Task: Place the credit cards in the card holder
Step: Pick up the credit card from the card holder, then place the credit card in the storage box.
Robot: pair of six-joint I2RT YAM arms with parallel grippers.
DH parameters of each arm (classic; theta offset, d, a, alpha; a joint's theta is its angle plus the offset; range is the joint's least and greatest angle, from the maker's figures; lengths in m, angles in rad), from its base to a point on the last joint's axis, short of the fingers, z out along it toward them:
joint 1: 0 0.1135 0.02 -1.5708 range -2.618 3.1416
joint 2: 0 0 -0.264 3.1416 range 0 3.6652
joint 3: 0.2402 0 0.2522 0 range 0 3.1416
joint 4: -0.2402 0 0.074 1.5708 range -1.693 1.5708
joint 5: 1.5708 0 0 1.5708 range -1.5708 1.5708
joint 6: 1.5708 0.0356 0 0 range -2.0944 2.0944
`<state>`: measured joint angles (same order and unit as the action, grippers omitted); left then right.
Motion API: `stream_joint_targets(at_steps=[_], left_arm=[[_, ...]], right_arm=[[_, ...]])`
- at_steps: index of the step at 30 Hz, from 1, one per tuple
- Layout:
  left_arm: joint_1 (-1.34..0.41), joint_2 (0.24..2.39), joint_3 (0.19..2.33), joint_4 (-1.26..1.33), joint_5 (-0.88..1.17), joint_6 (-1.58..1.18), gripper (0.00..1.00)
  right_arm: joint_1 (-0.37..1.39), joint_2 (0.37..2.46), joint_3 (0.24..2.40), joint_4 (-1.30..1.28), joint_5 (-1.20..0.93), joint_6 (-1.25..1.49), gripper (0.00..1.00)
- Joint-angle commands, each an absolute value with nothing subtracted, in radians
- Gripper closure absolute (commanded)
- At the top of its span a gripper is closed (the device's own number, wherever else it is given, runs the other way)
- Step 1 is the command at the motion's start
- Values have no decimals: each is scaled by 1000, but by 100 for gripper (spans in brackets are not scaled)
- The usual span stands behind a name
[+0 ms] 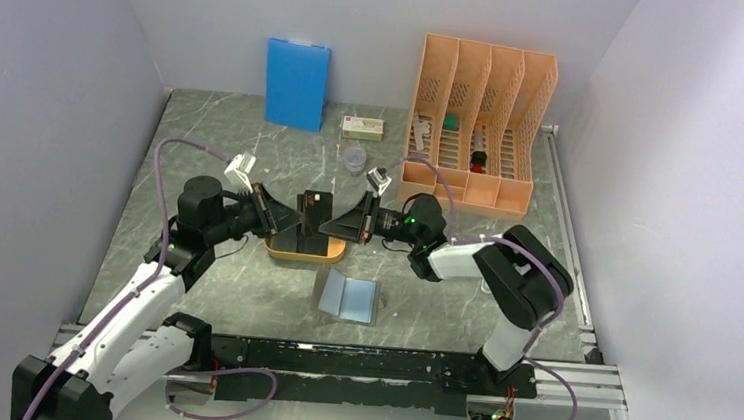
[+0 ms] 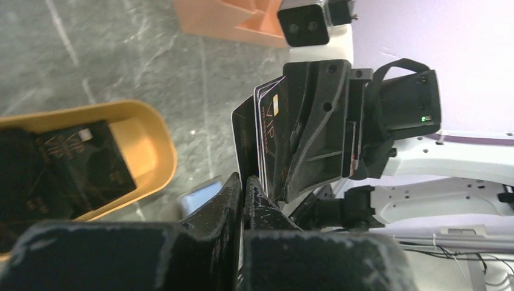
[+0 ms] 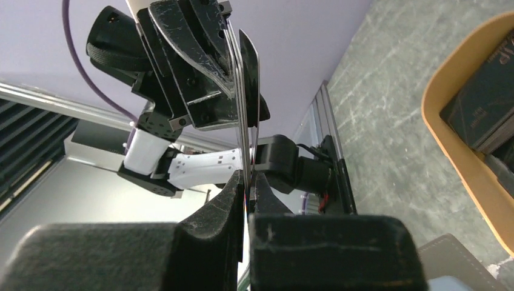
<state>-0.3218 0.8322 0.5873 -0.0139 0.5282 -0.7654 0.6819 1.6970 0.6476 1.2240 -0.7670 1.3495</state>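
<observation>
Jaws of left gripper [image 1: 282, 218] and right gripper [image 1: 339, 222] clamp the thin black rectangular credit cards [image 1: 315, 209] upright; draw apart slowly so one card slides free.

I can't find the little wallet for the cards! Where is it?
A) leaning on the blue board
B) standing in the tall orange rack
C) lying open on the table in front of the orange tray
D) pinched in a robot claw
C: the card holder lies open and flat on the table, just on the near side of the orange tray, with nothing holding it.
</observation>
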Motion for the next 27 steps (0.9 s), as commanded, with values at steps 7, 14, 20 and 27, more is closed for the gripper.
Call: stream_joint_targets(at_steps=[7,14,20,27], left_arm=[[-233,811,535,-42,370,-699,95],[-226,819,559,-67,343,-690,95],[-224,815,650,-257,156,-654,95],[-228,785,776,-450,-47,-595,95]], right_arm=[[666,1899,658,1530,-873,1451,99],[641,1948,645,1607,-880,1492,100],[635,1893,665,1260,-821,1305,100],[694,1844,816,664,-633,1056,100]])
